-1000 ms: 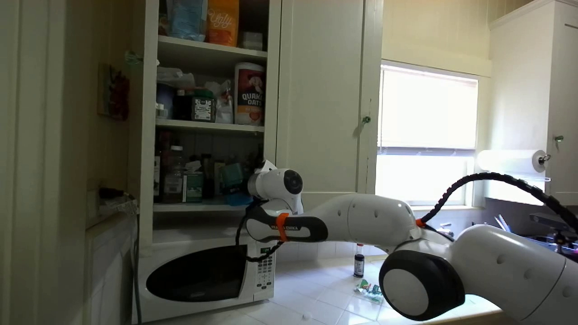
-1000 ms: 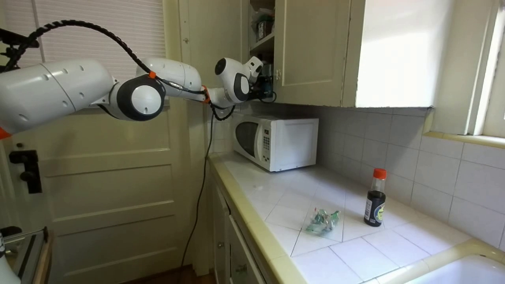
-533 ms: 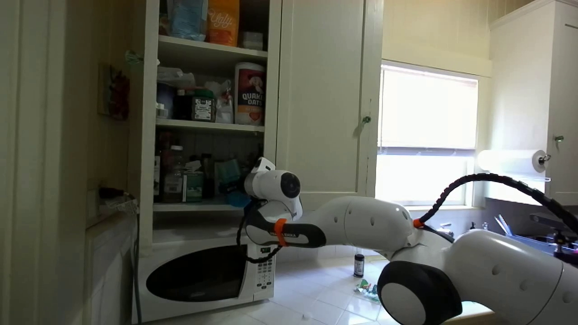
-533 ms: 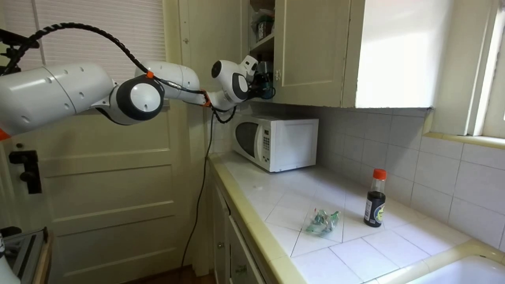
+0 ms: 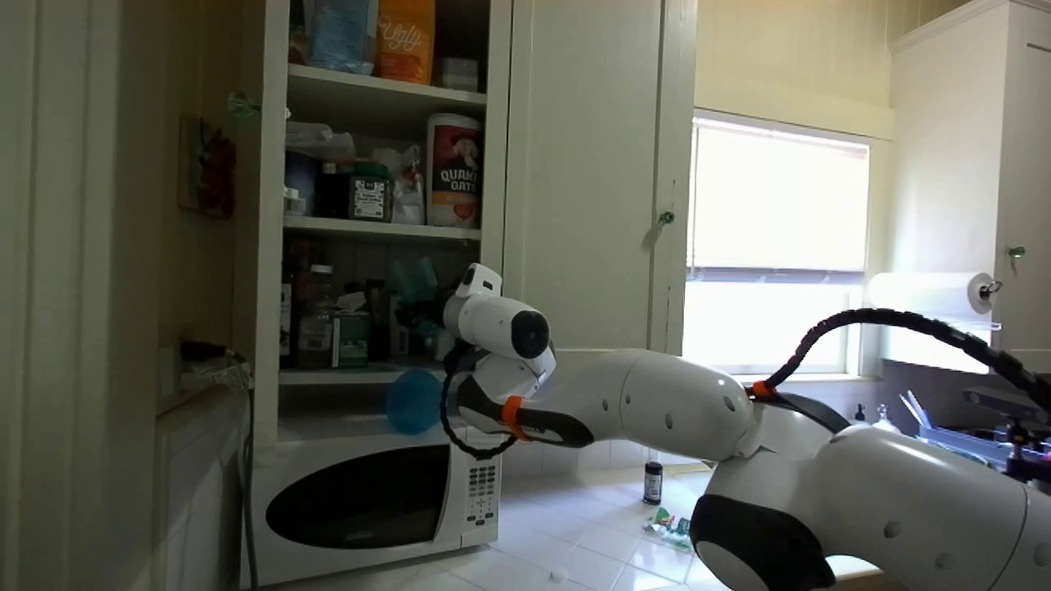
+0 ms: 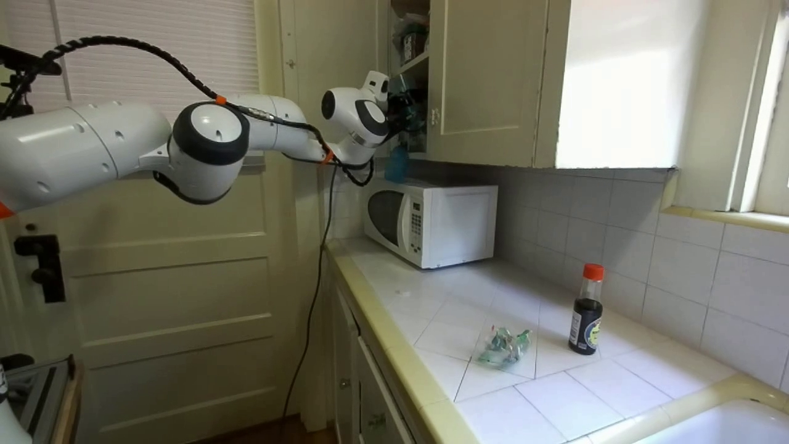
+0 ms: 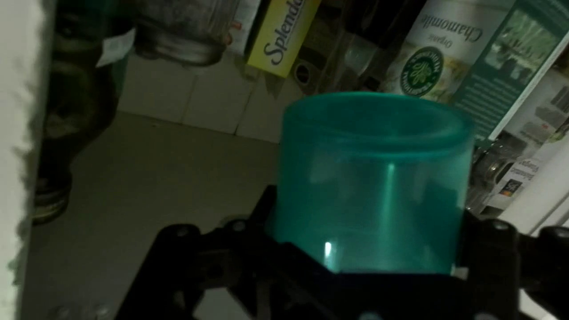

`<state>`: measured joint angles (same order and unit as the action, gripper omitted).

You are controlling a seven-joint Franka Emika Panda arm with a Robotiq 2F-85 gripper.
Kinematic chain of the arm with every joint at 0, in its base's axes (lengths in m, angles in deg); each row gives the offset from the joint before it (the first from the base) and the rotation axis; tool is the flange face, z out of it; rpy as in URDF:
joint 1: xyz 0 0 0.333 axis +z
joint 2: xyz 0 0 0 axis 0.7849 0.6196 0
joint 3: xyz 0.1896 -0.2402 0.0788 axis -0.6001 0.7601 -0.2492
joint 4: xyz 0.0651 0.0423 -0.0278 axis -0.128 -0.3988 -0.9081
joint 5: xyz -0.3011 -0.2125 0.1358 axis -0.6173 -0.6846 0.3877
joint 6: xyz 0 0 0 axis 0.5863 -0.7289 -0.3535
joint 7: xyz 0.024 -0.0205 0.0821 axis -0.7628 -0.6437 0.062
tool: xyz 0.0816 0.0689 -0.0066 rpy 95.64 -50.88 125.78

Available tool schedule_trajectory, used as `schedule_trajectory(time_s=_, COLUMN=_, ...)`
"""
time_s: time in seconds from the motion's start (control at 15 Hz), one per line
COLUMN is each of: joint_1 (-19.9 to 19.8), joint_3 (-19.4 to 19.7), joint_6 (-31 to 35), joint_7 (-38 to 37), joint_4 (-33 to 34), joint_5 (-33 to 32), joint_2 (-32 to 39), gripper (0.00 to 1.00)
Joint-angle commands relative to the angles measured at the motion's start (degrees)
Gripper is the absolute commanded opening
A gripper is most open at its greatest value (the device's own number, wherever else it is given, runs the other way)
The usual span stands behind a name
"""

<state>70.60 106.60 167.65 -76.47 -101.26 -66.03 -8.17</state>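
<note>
Jaws are standing apart with a see-through teal cup (image 7: 373, 191) pinched between them; your gripper (image 7: 369, 222) is holding it by its walls, the black metal partly blending into shadow. In an exterior view you are holding the cup just above the lower shelf (image 5: 353, 377) of an open cupboard (image 5: 497, 164), where it is showing as a faint, tilted shape, its lower part hard to make out. Whether the ring at its far end is a mouth or a base is unclear.

Below the cup, in front of the shelf's edge and above the white microwave (image 5: 361, 497), a blue rounded thing (image 5: 415, 402) is showing; its outline is soft, and you cannot tell whether it is touching anything.

Your wrist view is dim, with the chamomile lettering appearing upside down. On the far side of the cup, a yellow Splenda box (image 7: 280, 40) is being cut off by the top edge, as is a glass jar (image 7: 182, 40) to its left. A chamomile box (image 7: 438, 53) to the right is being partly covered by the cup.

On the tiled counter (image 6: 431, 314), a red-capped bottle (image 6: 585, 317) is standing upright at the right; a crinkled clear packet (image 6: 505, 346) is lying to its left, its contents too blurred to name.
</note>
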Motion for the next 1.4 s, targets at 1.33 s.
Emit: schedule_trajectory(time_s=1.33, joint_1=3.61, joint_3=24.23, joint_6=1.37, joint_7=-19.37, joint_4=-1.50, joint_5=17.41, joint_2=5.29, gripper=0.55)
